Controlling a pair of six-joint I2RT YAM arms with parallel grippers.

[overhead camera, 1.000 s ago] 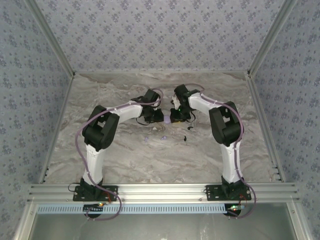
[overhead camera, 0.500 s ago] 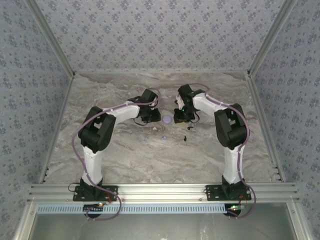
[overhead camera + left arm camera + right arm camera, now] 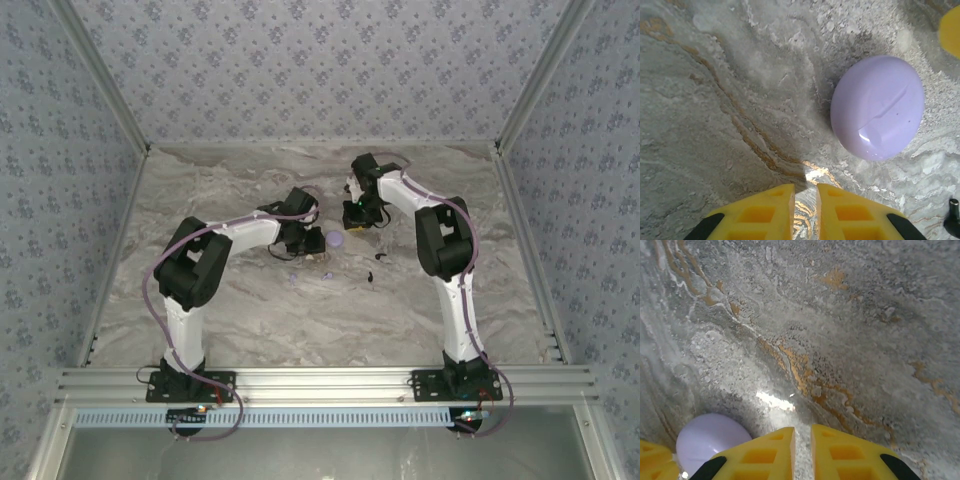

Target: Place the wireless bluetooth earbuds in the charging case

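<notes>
Left gripper point(image 3: 805, 189): jaws pressed almost together, thin slit, nothing between them, pointing down at the bare marble table point(image 3: 715, 100). Right gripper point(image 3: 802, 429): same, jaws nearly closed and empty over the marble. Just past the left fingers, apart from them, sits the charging case point(image 3: 877, 107): lilac, oval, glossy, lid down (a seam line crosses the top, no opening visible). From the right wrist the case sits low and left of the fingers, near but not touching. From overhead the case lies between the two grippers, the left one just beside it, the right one a little behind it toward the back wall. Earbuds lie loose on the table, nearer the arm bases. The lilac earbuds point(image 3: 292, 279) are two specks on the near side of the left gripper, and the black earbuds point(image 3: 370, 276) are two specks toward the right arm. All are apart from the case, none held. Step, as I judge it: early, nothing inserted, and the case looks closed, so opening it comes first. The next move calls for one gripper to spread its jaws and steady the case body while the other lifts the lid at the seam. After that comes a fine pinch on a lilac earbud (colour match suggests those belong). The slick rounded shell may slide if pushed off-centre.
</notes>
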